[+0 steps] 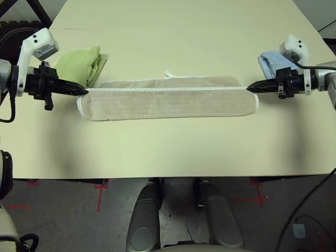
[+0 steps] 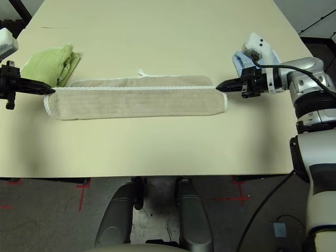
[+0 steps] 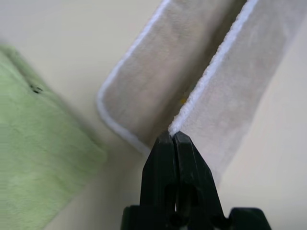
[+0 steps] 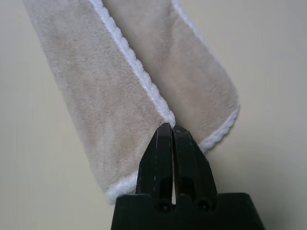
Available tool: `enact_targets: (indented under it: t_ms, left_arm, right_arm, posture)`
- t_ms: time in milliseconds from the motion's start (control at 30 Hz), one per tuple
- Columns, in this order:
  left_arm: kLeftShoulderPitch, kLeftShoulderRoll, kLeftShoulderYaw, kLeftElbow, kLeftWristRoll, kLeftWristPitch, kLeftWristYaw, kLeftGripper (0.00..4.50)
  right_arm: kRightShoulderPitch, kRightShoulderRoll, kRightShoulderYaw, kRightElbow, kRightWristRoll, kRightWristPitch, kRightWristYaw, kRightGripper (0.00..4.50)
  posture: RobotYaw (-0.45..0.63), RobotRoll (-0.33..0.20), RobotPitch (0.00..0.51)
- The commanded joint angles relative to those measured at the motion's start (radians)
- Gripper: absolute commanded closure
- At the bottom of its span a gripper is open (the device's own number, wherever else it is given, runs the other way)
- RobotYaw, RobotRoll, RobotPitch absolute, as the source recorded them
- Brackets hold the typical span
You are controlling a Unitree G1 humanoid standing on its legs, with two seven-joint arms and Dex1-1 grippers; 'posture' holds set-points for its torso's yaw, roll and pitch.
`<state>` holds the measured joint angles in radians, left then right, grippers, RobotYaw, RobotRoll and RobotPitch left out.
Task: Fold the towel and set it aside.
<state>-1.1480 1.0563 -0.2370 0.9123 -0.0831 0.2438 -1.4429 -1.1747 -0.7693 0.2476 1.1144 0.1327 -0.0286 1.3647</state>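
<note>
- The left gripper [image 1: 83, 92], two black fingers pressed together, pinches the white-stitched corner at the left end of the beige terry towel [image 1: 168, 98]; the left wrist view shows the tips closed on the upper flap's edge.
- The right gripper [image 1: 250, 87], likewise clamped with no gap between its fingers, holds the matching corner at the towel's right end.
- The towel lies only partly on the cream tabletop [image 1: 168, 152] as a long narrow band, still being doubled lengthwise, with its white edging running along the top of the raised near flap and a white care tag [image 1: 169, 73] poking out at the far edge.
- Its long axis runs straight across from one gripper to the other, so each arm is nearest its own end; a further fold would likely bring one end toward the other along that line.
- A crumpled lime-green towel [image 1: 81, 63] sits just beyond the left end; a light blue towel [image 1: 270, 62] sits just behind the right gripper.
</note>
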Motion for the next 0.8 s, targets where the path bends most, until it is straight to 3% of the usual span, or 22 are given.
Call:
enact_targets:
  t_ms: [33, 433, 800]
  left_arm:
    - [-0.015, -0.012, 0.045, 0.057, 0.041, -0.026, 0.093, 4.47]
    - [0.018, -0.040, 0.074, 0.054, 0.078, -0.011, 0.082, 4.47]
    - [0.042, -0.064, 0.089, 0.055, 0.095, -0.016, 0.114, 4.47]
  right_arm:
    - [0.003, 0.024, -0.047, 0.033, -0.038, -0.028, -0.081, 4.50]
    - [-0.018, 0.114, -0.102, 0.050, -0.128, -0.093, -0.286, 4.50]
    - [-0.014, 0.133, -0.111, 0.058, -0.188, -0.109, -0.306, 4.50]
  posture:
    - [-0.04, 0.000, 0.266]
    - [-0.04, 0.000, 0.273]
    - [-0.04, 0.000, 0.276]
